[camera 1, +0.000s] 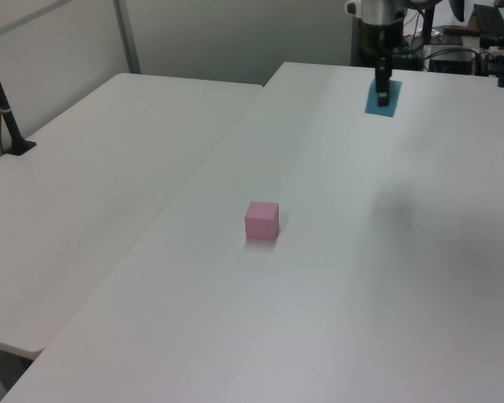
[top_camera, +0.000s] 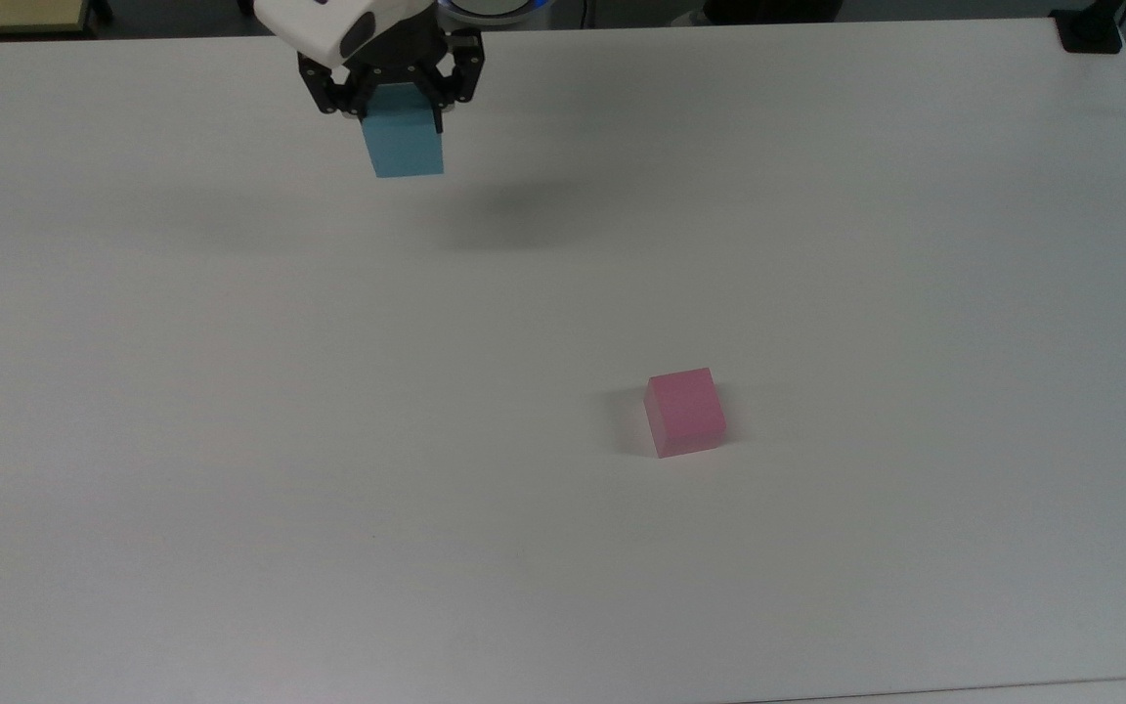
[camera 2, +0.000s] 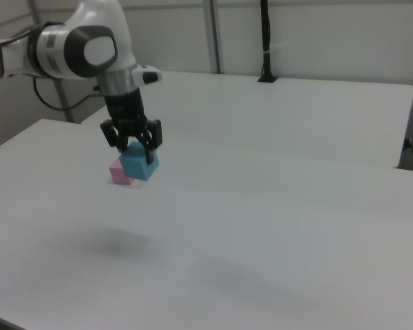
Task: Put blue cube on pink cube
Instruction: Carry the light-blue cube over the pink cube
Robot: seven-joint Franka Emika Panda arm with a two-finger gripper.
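Bare white table [top_camera: 231,440] separates pincer-held [top_camera: 397,98] blue cube [top_camera: 407,149] from pink cube [top_camera: 685,411].

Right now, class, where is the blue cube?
The blue cube hangs in the pincer above the table, top view's upper left, far from the pink cube.

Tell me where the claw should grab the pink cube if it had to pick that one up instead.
The pink cube sits flat on the white table, apart from anything else, top bare. Probably best from straight above, pinching two opposite side faces. In the top view its edges sit slightly turned, so the claw, now shut on the blue cube, would likely need to rotate to match.
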